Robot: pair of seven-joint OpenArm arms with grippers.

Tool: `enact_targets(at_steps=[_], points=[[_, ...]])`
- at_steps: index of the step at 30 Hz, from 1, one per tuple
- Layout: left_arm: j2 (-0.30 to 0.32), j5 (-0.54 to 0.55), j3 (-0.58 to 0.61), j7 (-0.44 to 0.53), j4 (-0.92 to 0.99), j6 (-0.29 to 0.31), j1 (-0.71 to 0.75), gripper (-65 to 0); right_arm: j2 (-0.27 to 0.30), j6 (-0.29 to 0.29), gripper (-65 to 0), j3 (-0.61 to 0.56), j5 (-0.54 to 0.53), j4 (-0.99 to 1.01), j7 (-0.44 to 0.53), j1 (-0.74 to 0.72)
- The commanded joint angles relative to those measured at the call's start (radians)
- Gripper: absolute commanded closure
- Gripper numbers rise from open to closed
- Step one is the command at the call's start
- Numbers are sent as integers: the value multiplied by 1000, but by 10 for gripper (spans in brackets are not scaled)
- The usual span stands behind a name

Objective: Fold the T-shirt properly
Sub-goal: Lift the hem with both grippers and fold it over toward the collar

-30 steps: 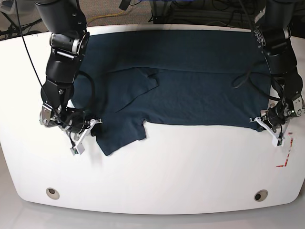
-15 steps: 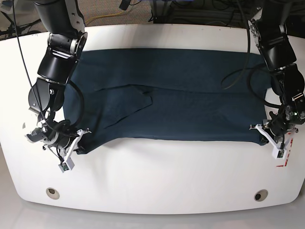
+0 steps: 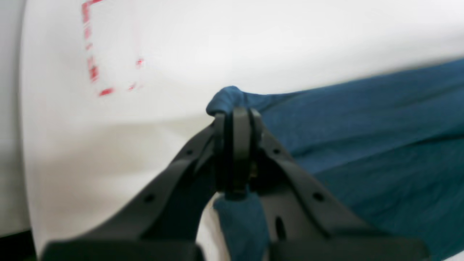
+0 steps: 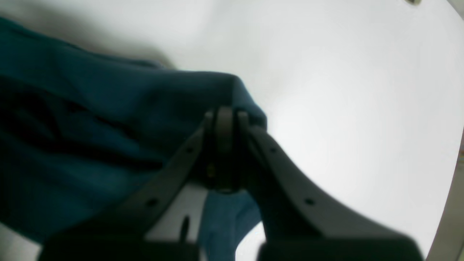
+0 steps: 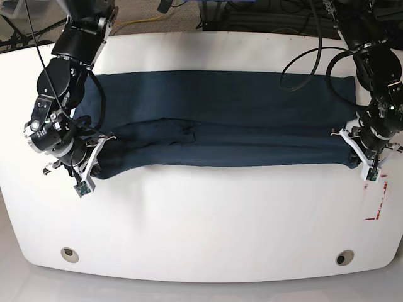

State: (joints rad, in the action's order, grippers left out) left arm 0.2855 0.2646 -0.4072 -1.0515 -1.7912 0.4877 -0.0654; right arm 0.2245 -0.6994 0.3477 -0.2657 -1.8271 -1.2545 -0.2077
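The dark navy-teal T-shirt (image 5: 239, 119) is a wide band over the white table (image 5: 220, 220), its front edge held up by both my grippers. In the base view my left gripper (image 5: 353, 156) is at the band's front right corner. The left wrist view shows that gripper (image 3: 233, 113) shut on a bunched bit of the T-shirt (image 3: 362, 127), and cloth hangs under the jaws. At the front left corner is my right gripper (image 5: 101, 167). In the right wrist view it (image 4: 224, 116) is shut on a fold of the T-shirt (image 4: 90, 127).
Red dashed marks (image 5: 376, 209) sit on the table near its right edge, also as red marks (image 3: 92, 69) in the left wrist view. Two round holes (image 5: 70, 254) (image 5: 344, 257) lie near the front edge. Cables run behind the table.
Both grippers first pulled the shirt toward the front, then moved back with its corners. The sleeve flap at the lower left no longer hangs out. The band is narrower.
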Motion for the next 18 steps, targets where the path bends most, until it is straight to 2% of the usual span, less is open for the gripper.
enact_targets(at_steps=[1,4,9,15,18], points=[[4,-4,-29,9,-35,61,20,0,6,1,0,3,-11,-62,17,43],[5,-6,-49,9,-37,92,69,0,0,1,0,4,-11,-112,17,119],[5,0,-62,9,-40,95,143,0,-33,1,0,6,-11,-159,17,233],[7,-4,-62,9,-40,95,212,0,-67,1,-3,64,-11,-162,17,317],[8,-6,-58,9,-34,95,238,-56,-75,1,-75,104,-11,-159,17,345]])
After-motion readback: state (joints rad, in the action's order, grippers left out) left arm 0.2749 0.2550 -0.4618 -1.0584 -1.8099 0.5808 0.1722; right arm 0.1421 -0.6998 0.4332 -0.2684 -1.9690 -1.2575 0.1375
